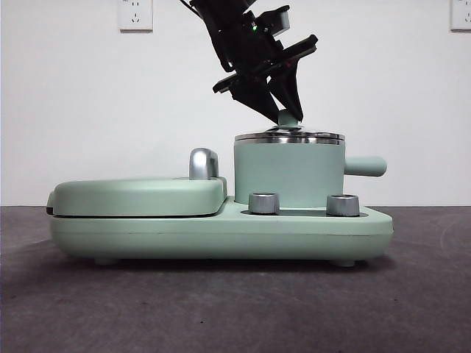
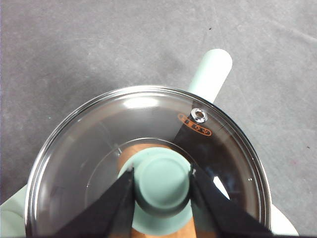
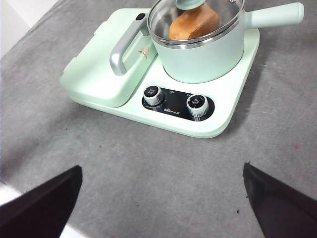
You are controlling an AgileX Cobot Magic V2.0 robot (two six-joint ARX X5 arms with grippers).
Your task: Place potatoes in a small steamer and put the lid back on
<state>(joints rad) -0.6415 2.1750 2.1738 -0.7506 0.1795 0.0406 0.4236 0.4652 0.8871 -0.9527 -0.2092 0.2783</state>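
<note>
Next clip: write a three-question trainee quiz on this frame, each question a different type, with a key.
1. True or false: the lid sits on the small steamer.
2. What lies inside under the glass? A) potato B) egg C) nothing
3. Fill in: the left tool is shut on the lid's ____.

Key: 1 true. 2 A, the potato. 3 knob. The right tool waits open, away from the cooker.

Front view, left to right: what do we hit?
Griddle cover → chrome handle → left dial → lid knob, held by the left tool → right dial → steamer side handle.
</note>
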